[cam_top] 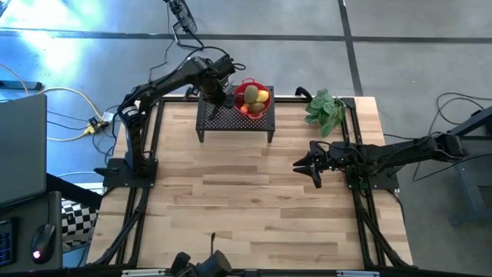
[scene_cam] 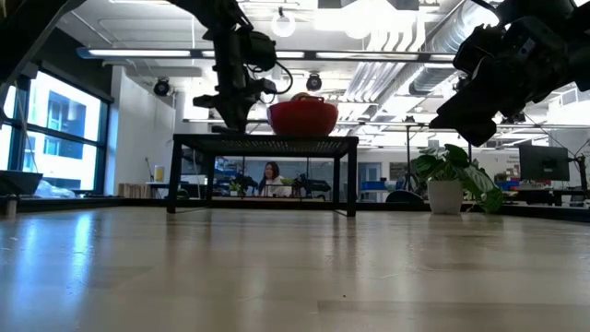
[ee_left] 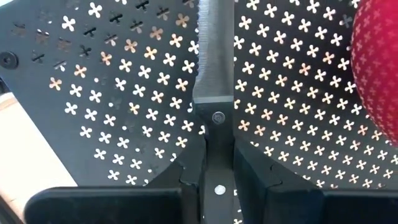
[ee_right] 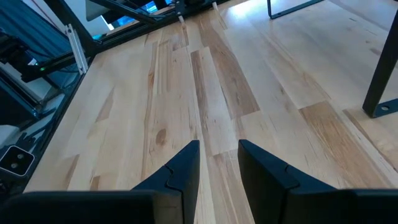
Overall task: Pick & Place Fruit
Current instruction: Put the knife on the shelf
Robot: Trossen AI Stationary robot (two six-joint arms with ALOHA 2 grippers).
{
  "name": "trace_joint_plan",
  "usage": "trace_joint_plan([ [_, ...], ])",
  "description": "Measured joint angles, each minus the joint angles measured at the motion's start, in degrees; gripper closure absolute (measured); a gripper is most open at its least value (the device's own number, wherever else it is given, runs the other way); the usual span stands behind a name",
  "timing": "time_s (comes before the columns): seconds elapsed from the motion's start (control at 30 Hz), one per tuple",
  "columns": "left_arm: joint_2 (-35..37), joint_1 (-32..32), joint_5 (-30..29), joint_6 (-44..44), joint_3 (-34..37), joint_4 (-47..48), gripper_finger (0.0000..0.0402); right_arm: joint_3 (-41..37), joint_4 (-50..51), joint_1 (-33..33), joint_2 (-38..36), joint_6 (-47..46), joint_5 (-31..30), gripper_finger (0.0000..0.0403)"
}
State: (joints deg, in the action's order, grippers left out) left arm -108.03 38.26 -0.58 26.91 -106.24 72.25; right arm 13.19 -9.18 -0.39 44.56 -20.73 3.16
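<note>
A red bowl [cam_top: 252,98] stands on a black perforated rack [cam_top: 237,121] at the table's far side. In it lies fruit: a yellow lemon [cam_top: 264,96], a brown-green piece [cam_top: 251,93] and small orange ones. My left gripper [cam_top: 217,98] hangs over the rack's top just left of the bowl, shut on a dark-handled knife [ee_left: 214,56]. The knife's blade reaches out past the fingers over the rack [ee_left: 124,93], beside the bowl's wall [ee_left: 376,62]. My right gripper [cam_top: 301,165] stands open above the table's right half, with nothing between its fingers [ee_right: 186,168]. My left gripper pinches the knife's riveted handle [ee_left: 217,146] between its two fingers [ee_left: 255,180], just behind the blade. The fingers come from above, pointing steeply down, and lie along the knife. Whether the blade tip touches the rack top, I cannot tell.
A green leafy plant [cam_top: 326,110] in a white pot [scene_cam: 444,195] stands at the far right corner. The rack's legs [ee_right: 379,81] stand on the wooden table [cam_top: 254,208], which has bare wood across its middle and near side.
</note>
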Motion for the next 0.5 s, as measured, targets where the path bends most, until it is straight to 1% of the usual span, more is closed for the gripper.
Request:
trace_joint_plan([
  [0.1,0.0,0.0,-0.4,0.4,0.6,-0.6,0.0352,0.0,0.0,0.0,0.0,0.0,0.0,0.0300],
  [0.3,0.3,0.0,-0.4,0.9,4.7,-1.4,0.0352,0.0,0.0,0.0,0.0,0.0,0.0,0.0300],
  [0.4,0.3,0.0,-0.4,0.9,5.1,-1.7,0.0352,0.0,0.0,0.0,0.0,0.0,0.0,0.0300],
  [0.5,0.3,0.0,-0.4,0.9,5.0,-2.2,0.0337,0.0,0.0,0.0,0.0,0.0,0.0,0.0300],
])
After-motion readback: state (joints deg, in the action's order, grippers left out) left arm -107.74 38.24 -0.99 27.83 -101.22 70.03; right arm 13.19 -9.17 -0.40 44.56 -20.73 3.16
